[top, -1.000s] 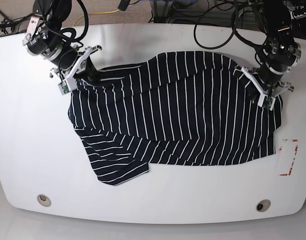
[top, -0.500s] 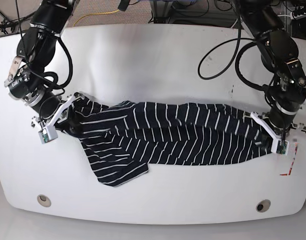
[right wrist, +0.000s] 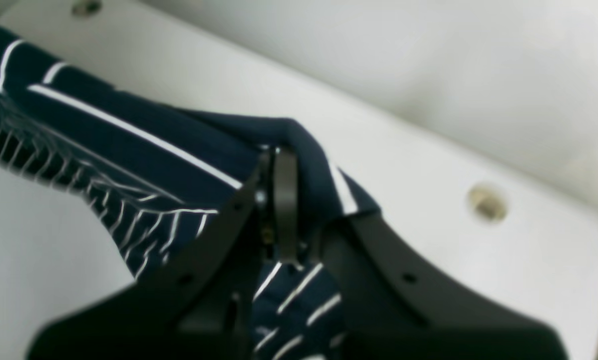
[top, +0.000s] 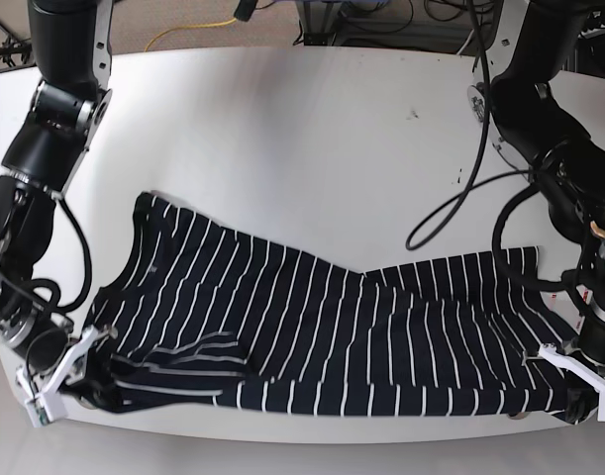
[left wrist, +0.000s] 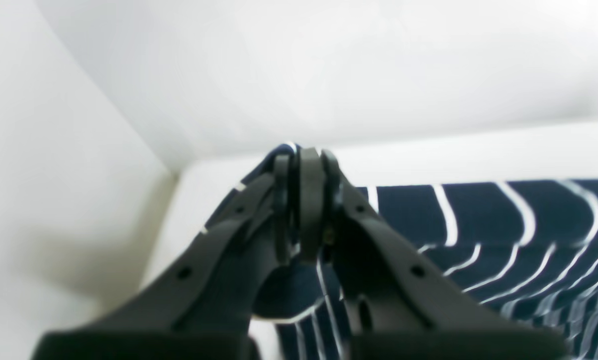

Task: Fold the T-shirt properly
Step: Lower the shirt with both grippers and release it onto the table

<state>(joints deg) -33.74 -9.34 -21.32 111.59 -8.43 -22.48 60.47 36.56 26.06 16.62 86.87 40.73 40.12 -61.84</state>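
Observation:
The T-shirt [top: 312,336], dark navy with thin white stripes, hangs stretched over the front half of the white table [top: 282,129]. At the front right of the base view, my left gripper [top: 571,398] is shut on the shirt's edge. The left wrist view shows its fingertips [left wrist: 304,165] pinching a bunched fold of the T-shirt [left wrist: 479,215]. My right gripper [top: 99,379], at the front left, is shut on the other end. In the right wrist view it [right wrist: 278,160] clamps a fold of the T-shirt [right wrist: 128,145], which is held high above the table.
Both grippers are high above the table, toward its front edge. A round hole [right wrist: 486,204] in the tabletop lies just beyond the right gripper. Cables, one of them yellow [top: 193,30], run behind the table's far edge.
Both grippers have raised the held shirt edge higher and carried it toward the front of the table. The shirt came along and now hangs from the raised grippers.

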